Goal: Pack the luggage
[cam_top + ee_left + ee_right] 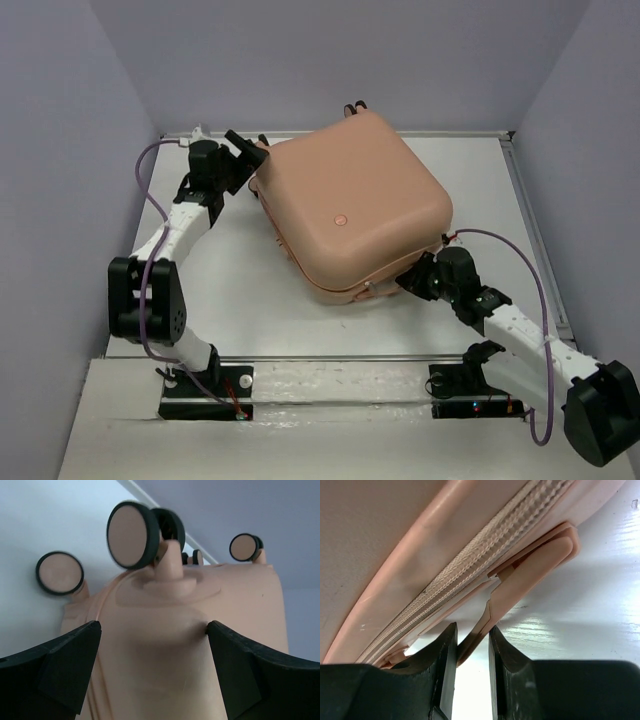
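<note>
The salmon-pink luggage (350, 210) lies closed and flat on the white table, turned at an angle. My left gripper (252, 150) is open at the luggage's far-left end. In the left wrist view its spread fingers (55, 665) sit on either side of the shell (240, 595), below the pink-and-black caster wheels (129, 534). My right gripper (408, 282) is at the near right edge. In the right wrist view it (471, 628) is shut on a flat pink carry handle beside the zipper seam (485, 560).
The white table (250, 300) has a raised rail along its right edge (535, 230) and grey walls on three sides. The luggage's far corner lies close to the back wall. Purple cables loop from both arms.
</note>
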You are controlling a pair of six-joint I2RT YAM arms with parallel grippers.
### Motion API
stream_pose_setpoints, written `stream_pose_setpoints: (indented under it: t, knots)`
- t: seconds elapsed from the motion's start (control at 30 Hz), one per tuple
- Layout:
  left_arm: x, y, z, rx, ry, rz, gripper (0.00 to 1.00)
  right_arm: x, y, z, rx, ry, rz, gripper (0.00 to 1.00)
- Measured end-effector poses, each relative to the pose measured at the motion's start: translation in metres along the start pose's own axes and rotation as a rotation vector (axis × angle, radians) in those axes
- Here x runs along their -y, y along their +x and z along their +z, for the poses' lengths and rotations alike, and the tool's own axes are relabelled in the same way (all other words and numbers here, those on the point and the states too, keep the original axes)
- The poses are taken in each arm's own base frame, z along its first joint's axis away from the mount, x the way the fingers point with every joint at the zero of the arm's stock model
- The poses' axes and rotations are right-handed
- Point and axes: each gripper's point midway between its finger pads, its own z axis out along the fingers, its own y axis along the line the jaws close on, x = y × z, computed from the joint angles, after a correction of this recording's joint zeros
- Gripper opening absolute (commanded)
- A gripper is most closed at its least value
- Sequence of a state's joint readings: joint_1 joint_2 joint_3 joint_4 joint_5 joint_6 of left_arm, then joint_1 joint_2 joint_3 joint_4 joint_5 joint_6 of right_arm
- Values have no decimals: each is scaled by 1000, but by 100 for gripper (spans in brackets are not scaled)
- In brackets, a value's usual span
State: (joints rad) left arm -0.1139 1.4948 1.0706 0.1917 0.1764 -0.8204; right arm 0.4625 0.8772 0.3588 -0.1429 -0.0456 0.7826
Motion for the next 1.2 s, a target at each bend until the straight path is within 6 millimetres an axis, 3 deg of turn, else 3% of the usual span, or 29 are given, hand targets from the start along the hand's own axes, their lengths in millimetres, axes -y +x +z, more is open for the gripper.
stream_pose_setpoints:
  t: [0.27,0.4,0.47,0.53,0.6,0.63,0.73,0.97,1.1,1.2]
  knots:
    - [20,-28,81,36,67,-62,99,-1,1,-1,-10,-25,-47,7]
    - [12,-20,112,24,90,-125,95,-2,3,-2,-12,-38,-53,7]
    - [7,-27,121,51,115,-167,88,-2,4,-2,-19,-41,-55,7]
    - [4,-29,130,70,141,-199,72,-2,5,-1,-22,-41,-59,7]
    - [5,-30,136,95,192,-254,48,-1,5,0,-23,-41,-58,7]
    - [7,-32,136,114,220,-277,32,-2,5,0,-24,-41,-58,7]
    - [9,-36,136,138,252,-307,6,-2,5,1,-25,-42,-58,7]
    - [10,-44,134,151,267,-306,6,-4,0,7,-29,-28,-57,7]
    - [6,-54,119,134,189,-265,6,-5,-5,12,-30,-7,-70,7]
    - [33,-81,97,141,178,-215,6,-7,-11,17,-34,9,-88,7]
